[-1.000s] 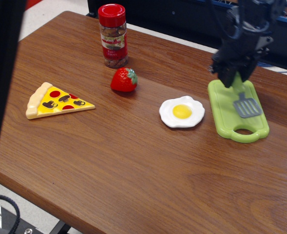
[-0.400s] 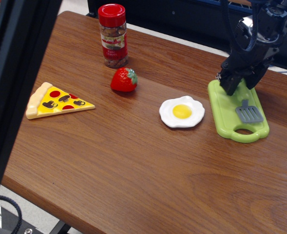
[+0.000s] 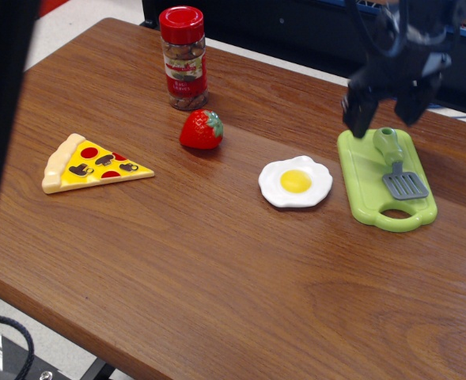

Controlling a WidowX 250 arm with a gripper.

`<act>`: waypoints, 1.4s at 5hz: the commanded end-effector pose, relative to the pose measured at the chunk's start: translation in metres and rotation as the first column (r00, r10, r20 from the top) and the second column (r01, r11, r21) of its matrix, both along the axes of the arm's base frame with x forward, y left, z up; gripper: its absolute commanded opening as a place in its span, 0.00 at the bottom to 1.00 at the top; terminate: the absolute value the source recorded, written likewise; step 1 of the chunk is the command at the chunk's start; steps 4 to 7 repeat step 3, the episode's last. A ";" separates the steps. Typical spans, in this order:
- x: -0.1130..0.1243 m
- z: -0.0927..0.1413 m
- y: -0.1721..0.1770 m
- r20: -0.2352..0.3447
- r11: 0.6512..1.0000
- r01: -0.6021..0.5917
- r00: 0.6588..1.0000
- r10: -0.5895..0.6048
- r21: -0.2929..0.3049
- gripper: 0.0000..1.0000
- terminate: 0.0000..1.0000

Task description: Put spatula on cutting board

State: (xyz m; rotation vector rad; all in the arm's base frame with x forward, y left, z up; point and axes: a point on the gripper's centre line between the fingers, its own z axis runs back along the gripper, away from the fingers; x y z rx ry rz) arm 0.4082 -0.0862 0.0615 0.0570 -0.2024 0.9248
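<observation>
The spatula (image 3: 395,164) lies flat on the lime-green cutting board (image 3: 365,184) at the right of the table, its olive-green handle pointing away and its grey slotted blade toward the board's oval cutout. My gripper (image 3: 384,111) hangs just above the far end of the board, over the handle tip. Its two black fingers are spread apart and hold nothing.
A white fried egg (image 3: 295,181) lies just left of the board. A strawberry (image 3: 202,130) and a red-capped spice jar (image 3: 183,58) stand at the back middle. A pizza slice (image 3: 90,163) lies at the left. The table's edge runs close behind the board.
The gripper was down on the spatula handle; it has opened, let go and risen. The spatula's green handle now shows, lying on the board.
</observation>
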 end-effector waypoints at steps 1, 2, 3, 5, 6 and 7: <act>0.002 0.053 0.012 0.101 0.997 0.066 0.993 -0.063 -0.026 1.00 0.00; 0.002 0.053 0.012 0.101 0.997 0.066 0.993 -0.063 -0.026 1.00 0.00; 0.002 0.053 0.012 0.101 0.997 0.066 0.993 -0.063 -0.026 1.00 1.00; 0.002 0.053 0.012 0.101 0.997 0.066 0.993 -0.063 -0.026 1.00 1.00; 0.002 0.053 0.012 0.101 0.997 0.066 0.993 -0.063 -0.026 1.00 1.00; 0.002 0.053 0.012 0.101 0.997 0.066 0.993 -0.063 -0.026 1.00 1.00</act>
